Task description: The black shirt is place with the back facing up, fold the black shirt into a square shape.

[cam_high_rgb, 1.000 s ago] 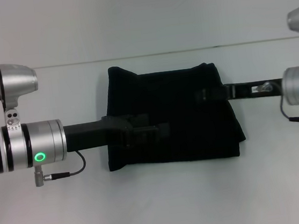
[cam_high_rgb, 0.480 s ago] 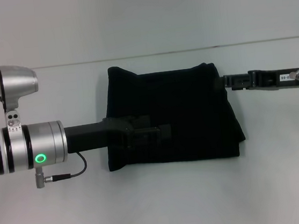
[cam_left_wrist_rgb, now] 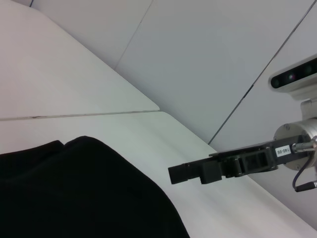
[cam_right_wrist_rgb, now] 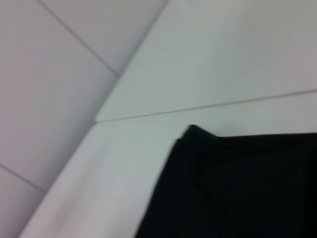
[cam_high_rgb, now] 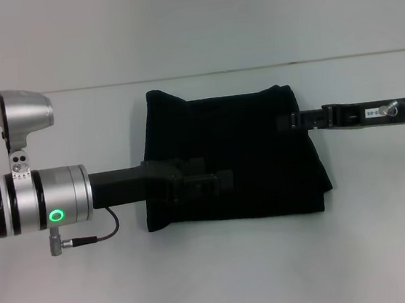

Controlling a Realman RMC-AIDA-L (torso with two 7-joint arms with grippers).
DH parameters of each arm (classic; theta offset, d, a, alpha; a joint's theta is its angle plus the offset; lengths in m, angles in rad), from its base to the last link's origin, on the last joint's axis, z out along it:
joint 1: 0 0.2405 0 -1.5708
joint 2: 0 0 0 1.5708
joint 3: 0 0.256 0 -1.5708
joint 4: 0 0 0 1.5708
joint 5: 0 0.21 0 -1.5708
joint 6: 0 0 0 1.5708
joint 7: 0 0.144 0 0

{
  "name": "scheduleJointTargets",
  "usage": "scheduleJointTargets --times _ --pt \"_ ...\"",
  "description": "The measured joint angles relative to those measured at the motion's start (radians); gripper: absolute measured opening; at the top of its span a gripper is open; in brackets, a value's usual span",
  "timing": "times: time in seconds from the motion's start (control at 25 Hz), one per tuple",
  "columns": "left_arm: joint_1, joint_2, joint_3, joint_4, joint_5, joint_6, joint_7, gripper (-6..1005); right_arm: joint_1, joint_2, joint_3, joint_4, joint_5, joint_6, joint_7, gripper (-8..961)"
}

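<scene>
The black shirt [cam_high_rgb: 247, 154] lies folded into a rough square in the middle of the white table [cam_high_rgb: 224, 273]. My left gripper [cam_high_rgb: 210, 182] reaches in from the left and sits low over the shirt's near left part, black against black. My right gripper [cam_high_rgb: 284, 123] comes in from the right at the shirt's right edge. In the left wrist view the right gripper [cam_left_wrist_rgb: 178, 174] hangs just above the table beside the shirt [cam_left_wrist_rgb: 74, 193], its fingers open with nothing in them. The right wrist view shows only a corner of the shirt [cam_right_wrist_rgb: 237, 183] on the table.
The table's far edge [cam_high_rgb: 201, 74] meets another white tabletop behind the shirt. White tabletop lies in front of the shirt and on both sides under the arms. A cable [cam_high_rgb: 102, 232] loops below my left wrist.
The right gripper pulled back to the right half a second ago and has now come back left to the shirt's right edge, with its wrist turned. The left arm has barely moved.
</scene>
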Motion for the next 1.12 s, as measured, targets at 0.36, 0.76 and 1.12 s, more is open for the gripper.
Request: scheduleJointTargets --times 0.36,0.76,1.12 --pt "0.002 0.000 0.005 0.001 0.008 0.000 0.003 844 0.044 0.019 -0.015 0.064 0.010 0.068 -0.112 674" --pt "0.002 0.003 0.001 0.001 0.011 -0.006 0.001 843 0.064 0.065 -0.098 0.138 0.010 0.343 -0.213 260" --pt "-0.001 0.006 0.000 0.000 0.011 -0.011 -0.002 843 0.057 0.069 -0.115 0.151 0.015 0.435 -0.238 -1"
